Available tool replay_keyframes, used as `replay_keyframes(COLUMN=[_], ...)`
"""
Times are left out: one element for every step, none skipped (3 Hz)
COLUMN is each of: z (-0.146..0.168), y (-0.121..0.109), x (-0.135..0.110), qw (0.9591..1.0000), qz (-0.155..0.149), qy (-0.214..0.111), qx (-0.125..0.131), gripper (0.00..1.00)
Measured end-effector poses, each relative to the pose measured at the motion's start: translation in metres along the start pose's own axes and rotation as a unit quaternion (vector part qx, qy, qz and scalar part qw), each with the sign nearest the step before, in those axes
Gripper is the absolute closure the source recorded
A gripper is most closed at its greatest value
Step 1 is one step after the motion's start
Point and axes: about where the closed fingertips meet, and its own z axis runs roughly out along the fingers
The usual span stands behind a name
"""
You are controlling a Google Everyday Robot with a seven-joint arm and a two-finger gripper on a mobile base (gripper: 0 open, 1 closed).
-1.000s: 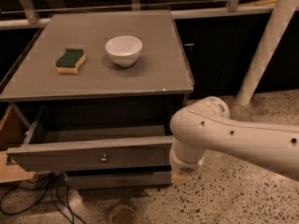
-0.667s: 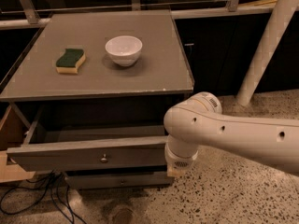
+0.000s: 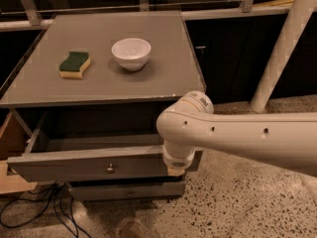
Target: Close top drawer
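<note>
At the drawer's right end, claw (image 3: pixel 174 170): low against the front panel, hanging from the arm's white wrist; whether it is spread or pressed together I cannot tell.
Drawer (image 3: pixel 64 163): runs leftward from the claw, pulled well out of the cabinet, with its box open behind the panel.
Knob (image 3: pixel 110 168): left of the claw at the panel's middle, with nothing on it.
Done: by my reading only the approach; the claw seems set for a push, but the panel stands well forward of the cabinet face.
Left: nearly all of the travel, pushing the panel away until it sits flush.
Edges: the cabinet top (image 3: pixel 99 86) overhangs above and behind the claw, and the arm's elbow sits close by its front right corner, so it could graze there as the push goes in. A push this far off centre may also skew the drawer.
Lower drawer (image 3: pixel 126 191): just beneath the claw, shut.
Room: open floor (image 3: pixel 237 202) to the claw's right and below it; a white post (image 3: pixel 285 48) well off to the right and behind.
Clear of the path: bowl (image 3: pixel 131 52) and sponge (image 3: pixel 75 64) up and to the left on the top; cables (image 3: pixel 29 212) down to the left.
</note>
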Motion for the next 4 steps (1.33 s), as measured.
replay_keyframes(z=[0.0044, 0.0044, 0.0044, 0.0044], y=[-0.0073, -0.0073, -0.0073, -0.0073], x=[-0.0056, -0.0056, -0.0056, -0.0056], qw=[1.0, 1.0, 1.0, 1.0], qz=[-0.003, -0.003, -0.003, -0.003], qy=[0.004, 0.004, 0.004, 0.004], qx=[0.006, 0.006, 0.006, 0.006], gripper=[0.97, 0.74, 0.51, 0.28])
